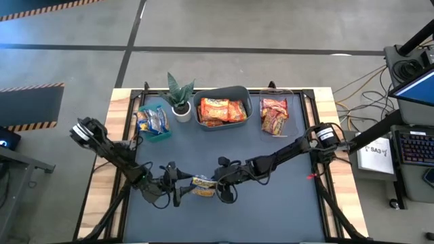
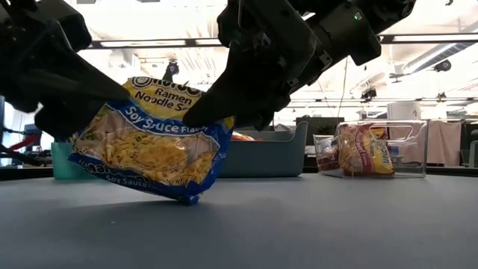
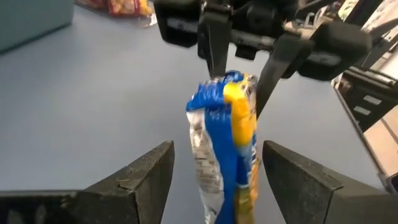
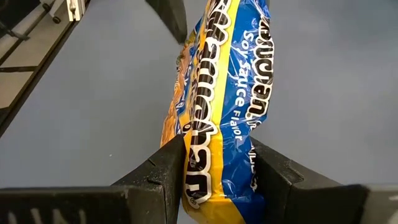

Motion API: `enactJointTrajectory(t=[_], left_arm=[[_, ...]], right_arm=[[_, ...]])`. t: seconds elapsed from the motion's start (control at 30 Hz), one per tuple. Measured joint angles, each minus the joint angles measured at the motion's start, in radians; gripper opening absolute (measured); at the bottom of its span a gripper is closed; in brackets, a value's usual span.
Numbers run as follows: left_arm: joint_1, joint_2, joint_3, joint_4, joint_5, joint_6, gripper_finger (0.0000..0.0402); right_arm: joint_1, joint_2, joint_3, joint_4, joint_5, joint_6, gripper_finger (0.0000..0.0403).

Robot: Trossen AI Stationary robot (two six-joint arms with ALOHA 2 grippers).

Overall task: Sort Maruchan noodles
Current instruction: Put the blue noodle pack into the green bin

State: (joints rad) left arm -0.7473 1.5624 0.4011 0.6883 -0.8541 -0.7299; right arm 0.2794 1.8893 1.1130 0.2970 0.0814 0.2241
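Near the desk's front edge, the right gripper (image 4: 214, 180) pinches the blue-and-yellow noodle packet (image 2: 149, 153) between its fingers, one corner touching the desk (image 1: 271, 203). The left gripper (image 3: 217, 180) has its fingers spread either side of the packet. Bare mat lies around them. Along the back edge stand bins of sorted packets.

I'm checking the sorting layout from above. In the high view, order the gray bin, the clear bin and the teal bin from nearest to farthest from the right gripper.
Measured from the right gripper, shut on the soy sauce packet at the table's front middle:
1. Gray bin, back middle, nearest.
2 and 3. Clear bin, back right, and teal bin, back left by the potted plant: too close to call.
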Motion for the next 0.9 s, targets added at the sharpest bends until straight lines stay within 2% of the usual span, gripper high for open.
enactJointTrajectory(t=[0.23, 0.43, 0.63, 0.9], left_arm=[[0.015, 0.144, 0.032, 0.159, 0.022, 0.043, 0.0225], [0.015, 0.193, 0.064, 0.166, 0.012, 0.042, 0.0171], [0.013, 0.185, 0.070, 0.167, 0.026, 0.039, 0.0094], [0.013, 0.156, 0.070, 0.160, 0.030, 0.038, 0.0105]], right_arm=[[0.000, 0.000, 0.002, -0.003, -0.001, 0.000, 0.0134], [0.004, 0.001, 0.007, -0.008, -0.003, 0.000, 0.0138], [0.004, 0.001, 0.011, -0.015, -0.002, 0.016, 0.0178], [0.004, -0.090, 0.010, -0.131, -0.002, 0.026, 0.0242]])
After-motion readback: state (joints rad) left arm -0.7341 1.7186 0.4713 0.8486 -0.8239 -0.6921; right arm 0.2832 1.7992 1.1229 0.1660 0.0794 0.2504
